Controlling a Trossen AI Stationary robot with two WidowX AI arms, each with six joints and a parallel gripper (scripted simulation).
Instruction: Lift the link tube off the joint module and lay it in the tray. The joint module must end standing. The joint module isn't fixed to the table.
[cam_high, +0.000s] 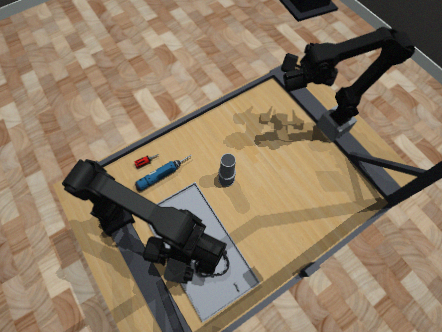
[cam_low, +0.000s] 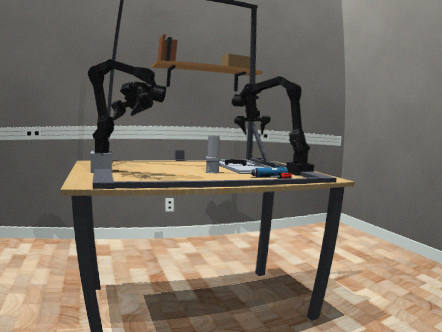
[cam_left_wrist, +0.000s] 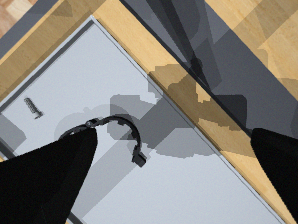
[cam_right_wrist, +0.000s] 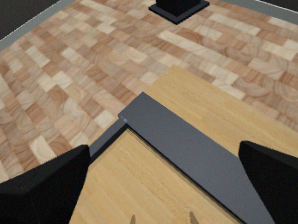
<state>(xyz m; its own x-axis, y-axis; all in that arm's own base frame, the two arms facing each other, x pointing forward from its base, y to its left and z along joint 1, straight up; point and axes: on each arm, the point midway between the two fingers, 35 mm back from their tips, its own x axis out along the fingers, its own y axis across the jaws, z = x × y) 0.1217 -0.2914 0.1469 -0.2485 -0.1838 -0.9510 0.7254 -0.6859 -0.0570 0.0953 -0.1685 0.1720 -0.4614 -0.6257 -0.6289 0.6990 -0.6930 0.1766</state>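
The link tube (cam_high: 228, 164) is a grey cylinder standing upright on the dark joint module (cam_high: 226, 180) near the middle of the table. In the side view the tube (cam_low: 213, 145) stands on the module (cam_low: 212, 165). The grey tray (cam_high: 212, 252) lies flat at the front left and fills the left wrist view (cam_left_wrist: 100, 150). My left gripper (cam_high: 182, 270) hangs open and empty high above the tray, well away from the tube; it also shows in the side view (cam_low: 252, 123). My right gripper (cam_high: 291, 70) is open and empty, held high over the far table corner (cam_right_wrist: 150, 115).
A black curved clip (cam_left_wrist: 117, 132) and a small screw (cam_left_wrist: 32, 107) lie in the tray. A red screwdriver (cam_high: 145, 160) and a blue tool (cam_high: 160, 175) lie left of the joint module. A dark frame rail (cam_right_wrist: 185, 150) runs along the table edge.
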